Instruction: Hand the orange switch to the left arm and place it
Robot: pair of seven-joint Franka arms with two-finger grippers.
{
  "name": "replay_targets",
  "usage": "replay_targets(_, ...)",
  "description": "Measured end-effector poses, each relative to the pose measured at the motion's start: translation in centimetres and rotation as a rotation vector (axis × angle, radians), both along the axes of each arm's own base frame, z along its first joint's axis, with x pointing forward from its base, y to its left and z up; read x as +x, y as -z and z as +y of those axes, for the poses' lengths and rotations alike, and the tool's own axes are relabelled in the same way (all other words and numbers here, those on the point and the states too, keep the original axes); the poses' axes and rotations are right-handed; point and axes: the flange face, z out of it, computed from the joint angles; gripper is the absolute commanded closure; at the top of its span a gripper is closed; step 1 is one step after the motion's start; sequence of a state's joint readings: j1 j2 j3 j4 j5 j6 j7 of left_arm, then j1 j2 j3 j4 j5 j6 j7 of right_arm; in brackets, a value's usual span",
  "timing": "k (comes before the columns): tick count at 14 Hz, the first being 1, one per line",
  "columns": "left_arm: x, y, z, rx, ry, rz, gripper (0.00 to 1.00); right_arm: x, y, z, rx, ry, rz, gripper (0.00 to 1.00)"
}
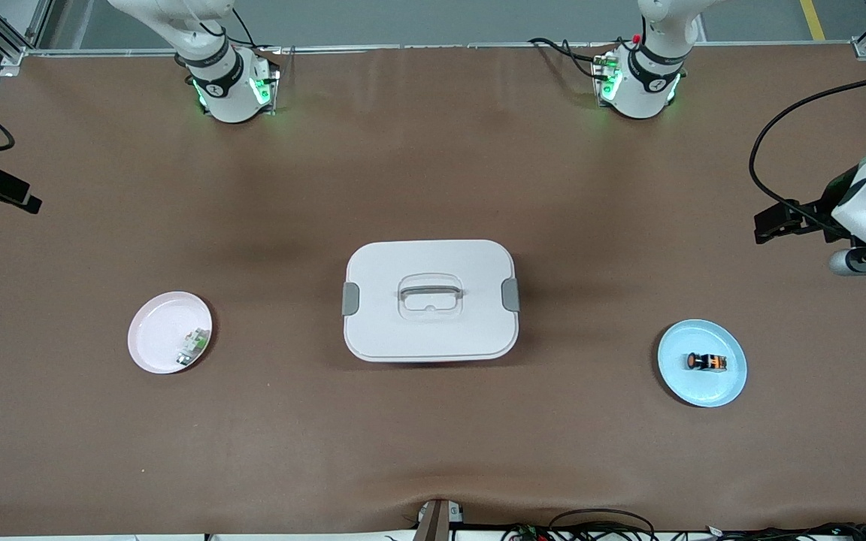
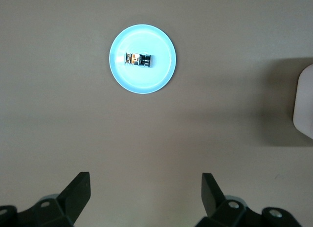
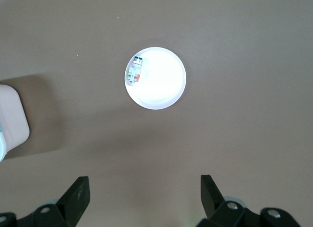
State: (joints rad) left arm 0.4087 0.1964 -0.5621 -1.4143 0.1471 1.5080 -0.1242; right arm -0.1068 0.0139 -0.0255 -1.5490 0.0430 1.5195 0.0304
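The orange switch lies on its side on a blue plate toward the left arm's end of the table. It also shows in the left wrist view. The white lidded box stands mid-table between the two plates. My left gripper is open and empty, high over bare table beside the blue plate. My right gripper is open and empty, high over bare table beside the pink plate.
The pink plate lies toward the right arm's end and holds a small green-and-white component. The box's edge shows in both wrist views, left and right. Brown table surface surrounds everything.
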Motion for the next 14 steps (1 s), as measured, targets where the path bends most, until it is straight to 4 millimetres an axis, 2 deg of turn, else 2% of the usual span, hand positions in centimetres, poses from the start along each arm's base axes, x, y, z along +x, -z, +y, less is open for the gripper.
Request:
replay_targets(4,-0.6,-1.1,-0.1,0.011,-0.003,-0.007,0.00,0.0,0.0,0.0,0.000,0.000,0.000,0.00)
replay_targets(7,-2.6,-4.7,-0.2,0.042,-0.014,-0.063,0.00,0.0,0.0,0.0,0.000,0.000,0.000,0.00)
replay_targets(9,-3.9,-6.5,-0.4,0.059,-0.020,-0.081,0.00,0.0,0.0,0.0,0.000,0.000,0.000,0.00)
replay_targets(11,-4.3,-6.9,-0.4,0.066,-0.025,-0.087,0.00,0.0,0.0,0.0,0.000,0.000,0.000,0.00)
replay_targets(14,-4.7,-5.9,-0.2,0.057,-0.039,-0.080,0.00,0.0,0.0,0.0,0.000,0.000,0.000,0.00)
